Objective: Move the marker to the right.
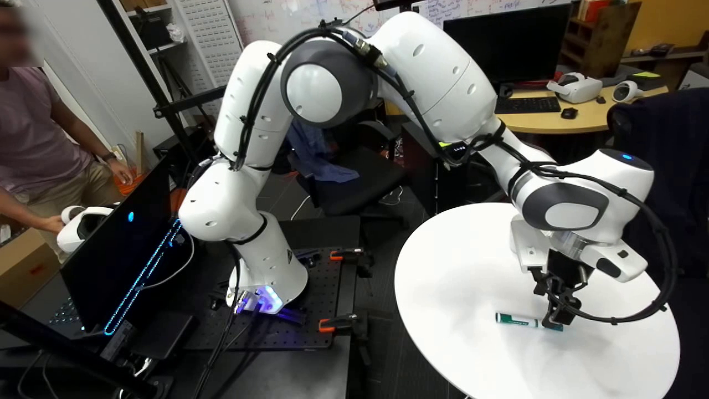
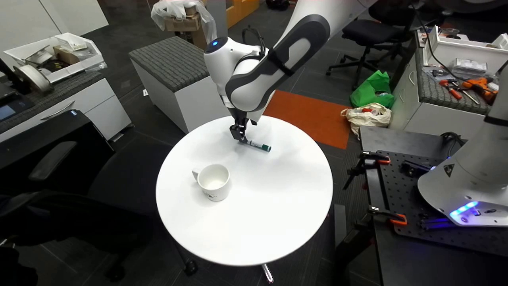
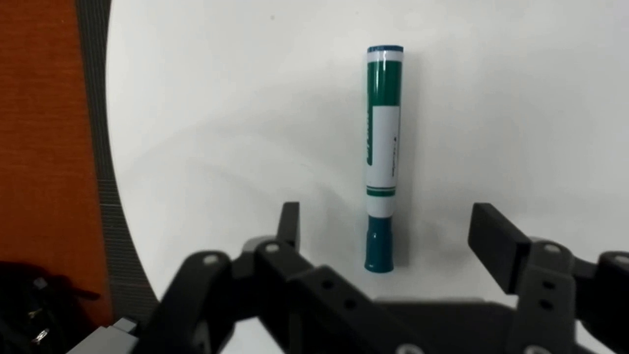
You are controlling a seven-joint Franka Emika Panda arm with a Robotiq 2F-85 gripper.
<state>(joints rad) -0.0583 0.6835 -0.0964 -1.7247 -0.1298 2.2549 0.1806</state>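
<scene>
Cylindrical green-and-white marker [image 3: 384,147] with teal cap [image 3: 379,246] lies on the round white table [image 3: 530,123]; in the wrist view, the cap appears between 2 black, spread jaws, apart from both.

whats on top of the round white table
On the round white table: a green-and-white cylindrical marker lying flat, and an upright white handled mug. The black gripper hides part of the marker in both exterior views; anything beneath the mug is covered.
</scene>
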